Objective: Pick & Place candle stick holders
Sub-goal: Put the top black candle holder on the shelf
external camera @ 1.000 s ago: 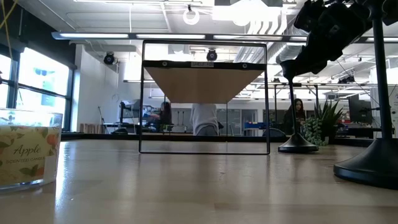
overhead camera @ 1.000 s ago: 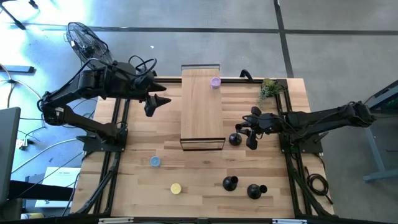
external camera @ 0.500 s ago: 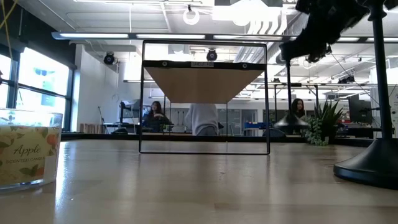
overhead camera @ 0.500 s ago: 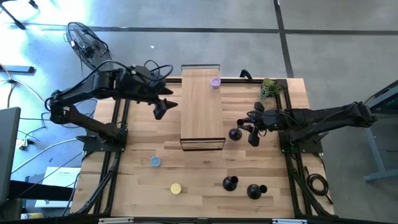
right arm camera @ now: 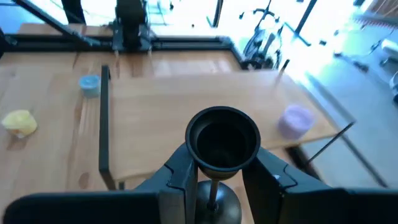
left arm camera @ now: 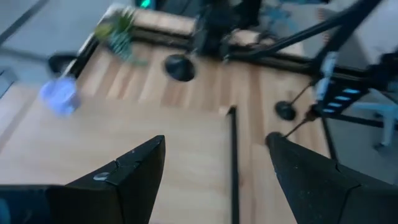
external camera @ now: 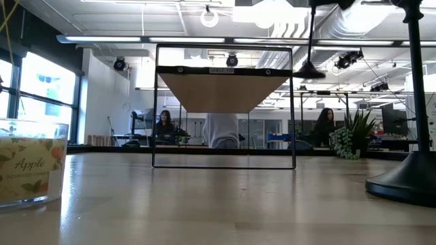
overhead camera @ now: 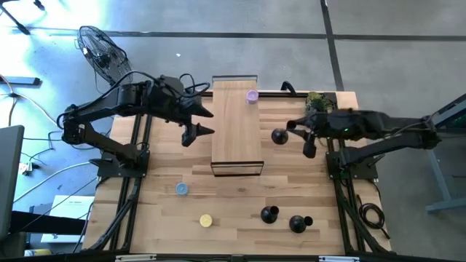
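Bright overhead lighting; window glare; left wrist view blurred.

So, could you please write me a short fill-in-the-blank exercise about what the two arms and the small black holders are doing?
1. The right gripper is shut on a matte-black candle stick holder, held by its ____.
2. The left gripper is ____ and holds nothing.
3. ____ more black holders stand on the wooden table.
4. A ____ candle sits on the raised wooden shelf.

Missing: stem; open; two; purple
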Action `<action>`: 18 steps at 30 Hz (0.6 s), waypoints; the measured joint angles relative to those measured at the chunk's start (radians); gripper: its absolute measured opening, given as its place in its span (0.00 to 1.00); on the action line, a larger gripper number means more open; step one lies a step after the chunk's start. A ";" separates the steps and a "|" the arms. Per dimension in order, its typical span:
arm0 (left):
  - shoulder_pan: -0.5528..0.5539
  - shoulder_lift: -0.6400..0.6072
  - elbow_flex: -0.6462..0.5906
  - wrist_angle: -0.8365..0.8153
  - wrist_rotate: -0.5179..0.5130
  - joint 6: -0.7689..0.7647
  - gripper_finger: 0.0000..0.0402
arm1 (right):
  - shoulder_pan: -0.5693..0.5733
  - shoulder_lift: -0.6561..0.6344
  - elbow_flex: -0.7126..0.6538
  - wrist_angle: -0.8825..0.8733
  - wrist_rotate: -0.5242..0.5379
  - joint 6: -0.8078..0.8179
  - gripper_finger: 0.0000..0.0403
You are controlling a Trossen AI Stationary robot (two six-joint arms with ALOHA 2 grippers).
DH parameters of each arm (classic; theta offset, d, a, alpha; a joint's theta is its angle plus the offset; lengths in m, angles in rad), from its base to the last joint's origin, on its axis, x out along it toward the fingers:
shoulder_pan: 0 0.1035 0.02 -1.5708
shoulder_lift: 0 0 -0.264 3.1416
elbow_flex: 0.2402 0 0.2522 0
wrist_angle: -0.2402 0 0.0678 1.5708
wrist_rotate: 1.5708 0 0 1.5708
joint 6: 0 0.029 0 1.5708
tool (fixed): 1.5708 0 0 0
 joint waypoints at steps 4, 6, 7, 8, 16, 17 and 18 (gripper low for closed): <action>0.000 0.022 0.000 0.117 0.071 0.084 0.71 | 0.000 0.003 0.089 -0.017 0.006 -0.029 0.22; 0.000 0.041 0.002 0.202 0.098 0.132 0.71 | 0.000 0.010 0.127 -0.015 -0.001 -0.046 0.22; 0.000 0.051 0.001 0.218 0.120 0.152 0.71 | 0.000 0.018 0.143 -0.011 -0.010 -0.052 0.22; 0.000 0.065 0.000 0.240 0.145 0.175 0.71 | 0.000 0.025 0.160 -0.004 -0.023 -0.058 0.22; 0.000 0.178 0.000 0.366 0.209 0.293 0.71 | 0.000 0.144 0.255 0.065 -0.137 -0.117 0.22; 0.000 0.192 0.000 0.385 0.200 0.293 0.71 | 0.000 0.165 0.266 0.075 -0.155 -0.125 0.22; 0.001 0.201 0.000 0.390 0.194 0.292 0.71 | 0.000 0.185 0.276 0.081 -0.170 -0.130 0.22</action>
